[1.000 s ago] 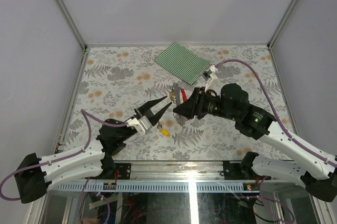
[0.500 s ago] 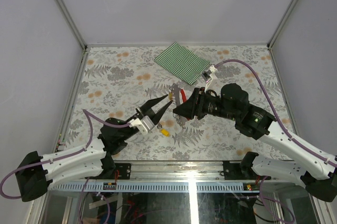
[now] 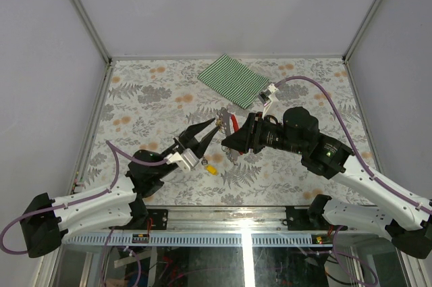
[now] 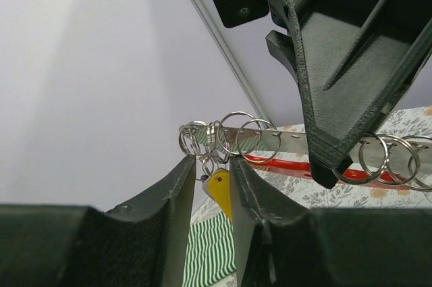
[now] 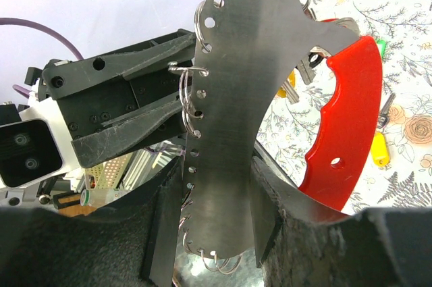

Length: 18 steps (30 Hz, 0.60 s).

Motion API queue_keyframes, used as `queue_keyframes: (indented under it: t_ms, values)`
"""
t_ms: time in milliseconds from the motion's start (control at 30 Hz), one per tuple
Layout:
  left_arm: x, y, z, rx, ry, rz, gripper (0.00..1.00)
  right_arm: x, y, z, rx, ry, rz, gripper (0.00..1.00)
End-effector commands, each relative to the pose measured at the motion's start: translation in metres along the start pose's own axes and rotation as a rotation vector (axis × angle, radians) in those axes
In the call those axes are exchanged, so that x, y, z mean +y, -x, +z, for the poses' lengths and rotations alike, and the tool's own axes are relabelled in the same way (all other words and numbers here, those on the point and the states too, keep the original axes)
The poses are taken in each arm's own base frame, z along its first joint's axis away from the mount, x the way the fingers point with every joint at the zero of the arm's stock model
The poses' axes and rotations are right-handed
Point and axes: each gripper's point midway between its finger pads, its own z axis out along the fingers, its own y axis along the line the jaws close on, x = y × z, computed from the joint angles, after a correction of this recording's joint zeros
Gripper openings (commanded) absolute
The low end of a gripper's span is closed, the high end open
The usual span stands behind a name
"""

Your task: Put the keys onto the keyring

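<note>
Now the left gripper has crept up to the keyring clamped in the right gripper, narrow jaws flanking a dangling yellow key; grip unclear, but threading looks underway.

Left arm closes in
We find the left gripper raised and nearer the keyring, jaws slightly narrower.
</note>
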Motion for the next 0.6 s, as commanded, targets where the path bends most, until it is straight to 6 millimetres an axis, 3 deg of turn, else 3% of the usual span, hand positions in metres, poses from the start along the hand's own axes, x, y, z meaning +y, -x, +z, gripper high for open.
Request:
queue_keyframes:
  t_ms: [0,567]
  values:
    - [0.019,0.029,0.006,-0.091,0.064,0.028,0.26,0.031,0.021,-0.006,-0.067,0.101,-0.030,0.00]
    - [0.008,0.031,0.008,-0.101,0.001,-0.003,0.23,0.029,0.021,-0.006,-0.068,0.097,-0.030,0.00]
